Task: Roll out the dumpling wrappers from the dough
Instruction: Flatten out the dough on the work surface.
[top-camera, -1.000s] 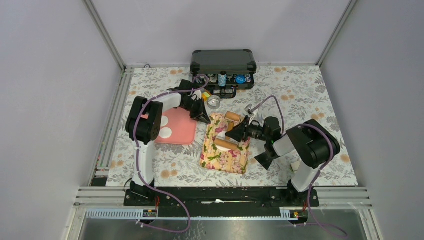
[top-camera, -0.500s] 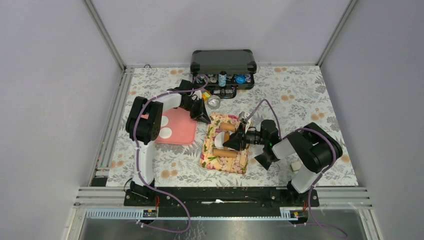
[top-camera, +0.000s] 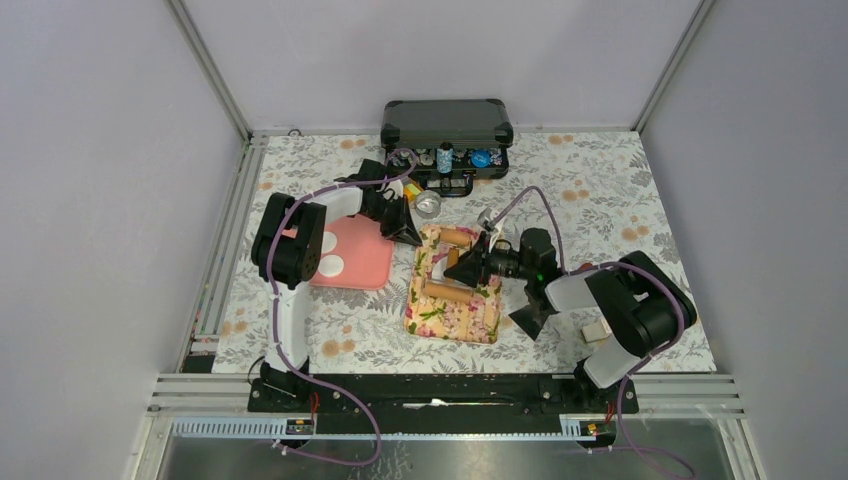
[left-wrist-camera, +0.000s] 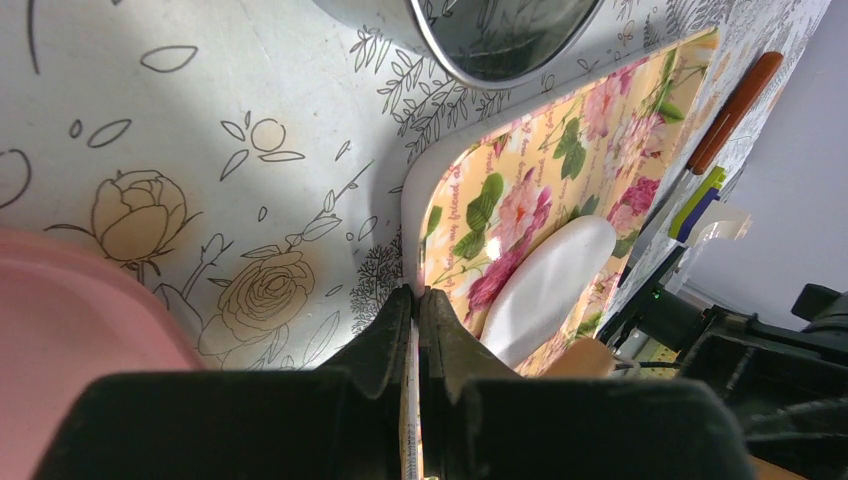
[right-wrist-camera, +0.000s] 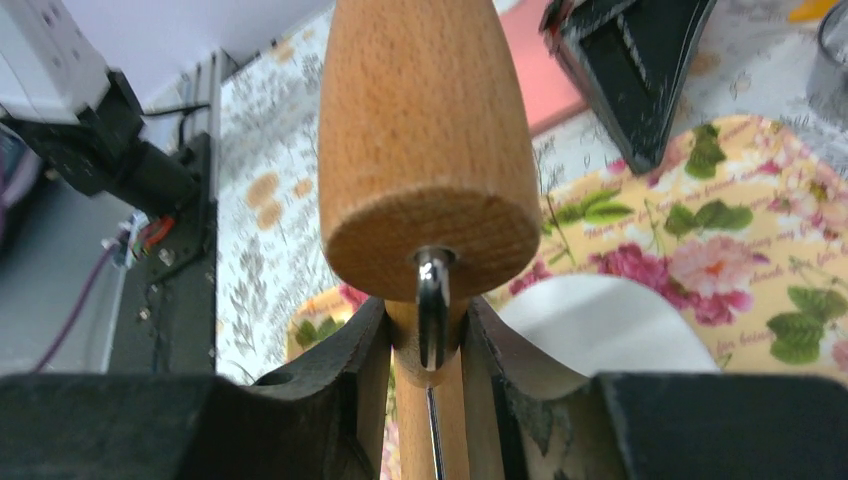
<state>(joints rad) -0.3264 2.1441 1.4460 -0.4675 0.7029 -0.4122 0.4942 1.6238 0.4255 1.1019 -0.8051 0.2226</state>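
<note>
On the left of the table (top-camera: 600, 200), two flat round dumpling wrappers (top-camera: 331, 266) lie on the pink tray (top-camera: 368, 268), and just beside it the left claw (left-wrist-camera: 417, 300) is pinched shut on the edge of the flowery mat (left-wrist-camera: 520, 190), a good way to stop the mat from sliding. In the middle of the mat lies the dough (left-wrist-camera: 550, 290), and the right claw (right-wrist-camera: 425, 340) is clamped on the wooden rolling pin (right-wrist-camera: 425, 130) right by it; I think the pin should press softly and evenly so nothing tears. The dough looks white, smooth and soft, squashed into a flat oval.
</note>
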